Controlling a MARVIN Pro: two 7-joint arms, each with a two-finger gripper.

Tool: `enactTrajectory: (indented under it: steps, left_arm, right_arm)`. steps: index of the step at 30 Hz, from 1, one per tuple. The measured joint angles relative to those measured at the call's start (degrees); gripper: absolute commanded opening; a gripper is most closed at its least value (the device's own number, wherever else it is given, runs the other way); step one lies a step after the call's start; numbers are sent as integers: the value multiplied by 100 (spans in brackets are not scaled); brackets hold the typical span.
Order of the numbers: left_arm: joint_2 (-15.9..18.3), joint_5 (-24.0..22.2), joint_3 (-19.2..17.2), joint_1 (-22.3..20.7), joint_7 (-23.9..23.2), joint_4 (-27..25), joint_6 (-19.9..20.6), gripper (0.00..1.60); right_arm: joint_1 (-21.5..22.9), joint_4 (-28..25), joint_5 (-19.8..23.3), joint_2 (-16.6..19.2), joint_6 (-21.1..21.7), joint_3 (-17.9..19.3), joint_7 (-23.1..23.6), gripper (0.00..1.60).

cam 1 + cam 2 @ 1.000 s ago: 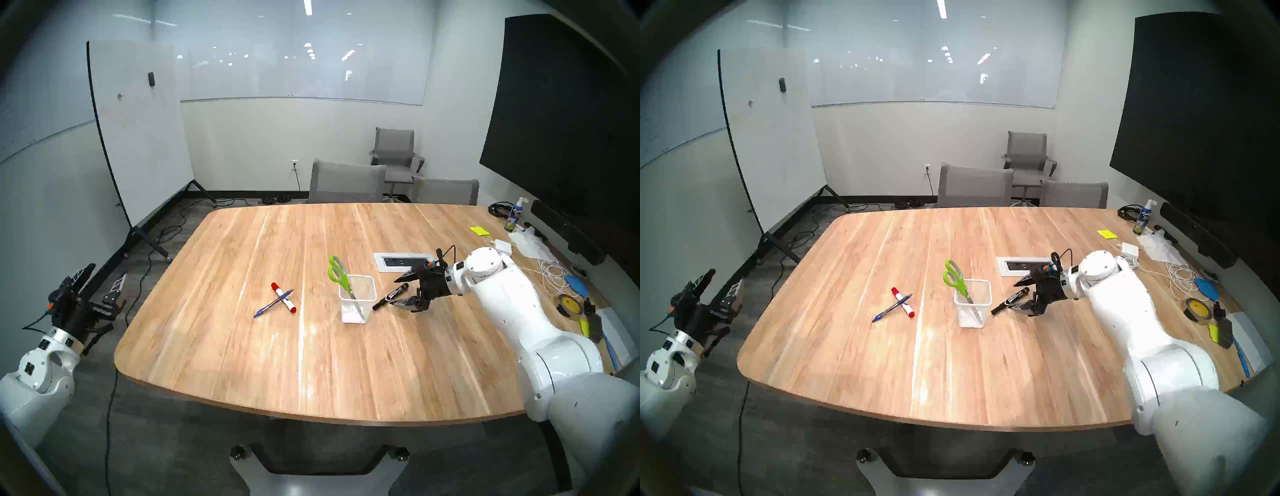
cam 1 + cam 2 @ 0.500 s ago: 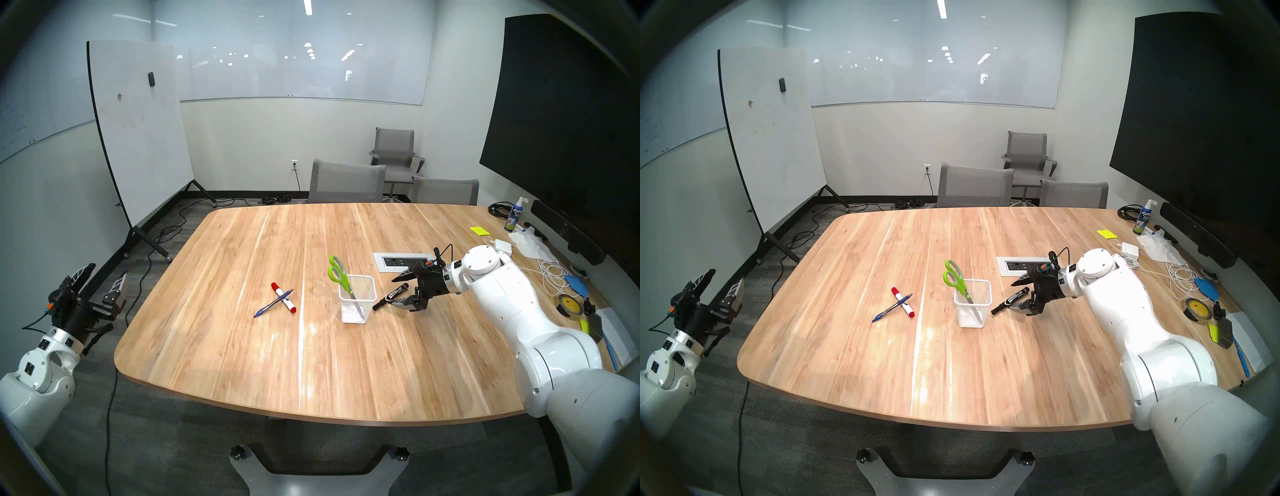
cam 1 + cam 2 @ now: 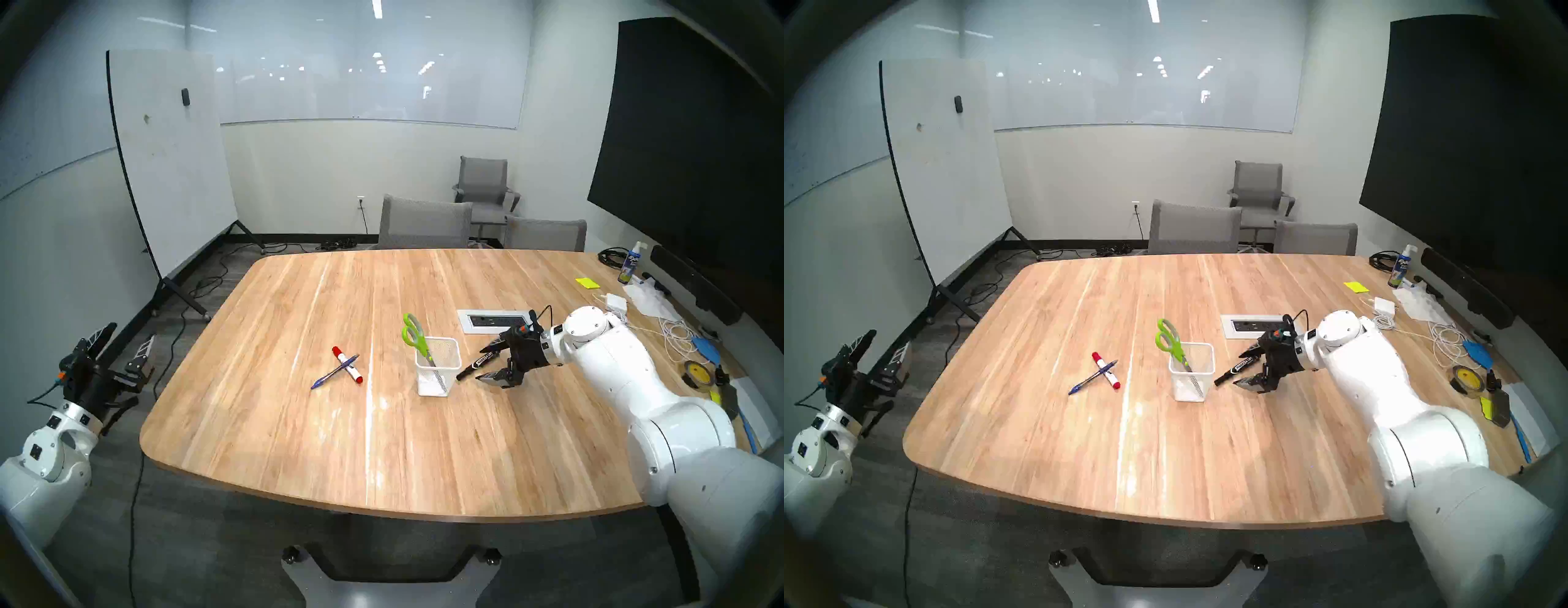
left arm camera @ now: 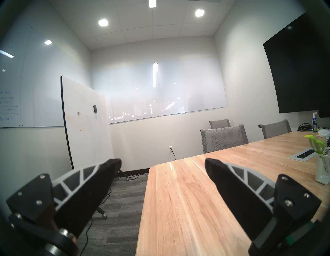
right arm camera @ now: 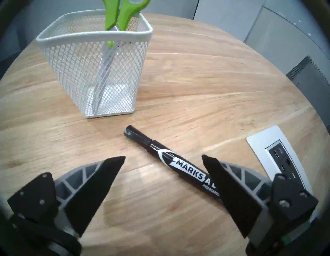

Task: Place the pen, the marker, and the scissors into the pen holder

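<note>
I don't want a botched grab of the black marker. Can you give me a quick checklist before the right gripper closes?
1. Right gripper open: ok.
2. Black marker lying flat on the table, nothing on top of it: ok.
3. Marker between the fingers: not ok; one fingertip overlaps the barrel.
4. Pen holder upright, with room beside the scissors: ok.
5. Fingertips low enough to grip: cannot tell.
6. Left gripper open, off the table's edge, out of the way: ok.

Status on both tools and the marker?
Right tool open, straddling black marker flat on table. Left tool open, empty, off table edge. Scissors in pen holder. Approach clear.
</note>
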Motion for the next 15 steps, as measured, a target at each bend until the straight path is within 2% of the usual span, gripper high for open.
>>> enactTrajectory:
  steps: [15]
  left_arm:
    - [0,0,2,0,0,0,0,160]
  right_arm:
    - [93,276,-12,-75,-141,5,-47,160]
